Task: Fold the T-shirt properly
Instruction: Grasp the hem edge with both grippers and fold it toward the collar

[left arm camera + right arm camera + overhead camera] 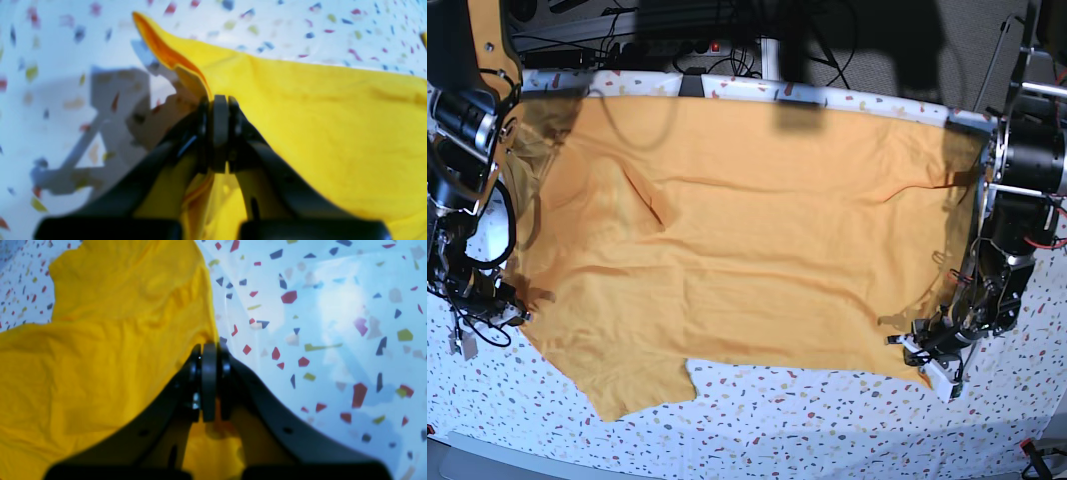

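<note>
The mustard-yellow T-shirt (747,230) lies spread wide over the speckled table, one sleeve (632,380) pointing to the front left. My left gripper (220,101) is shut on an edge of the shirt (333,126), which folds up beside the fingers; in the base view it (930,347) sits at the shirt's front right corner. My right gripper (209,348) is shut on the shirt's edge (100,350); in the base view it (509,303) sits at the shirt's left edge, partly hidden by cables.
The white table with coloured flecks (827,420) shows bare along the front and to the right (333,340). Cables and a power strip (687,45) lie behind the far edge. Both arm bases (1027,160) stand at the table's sides.
</note>
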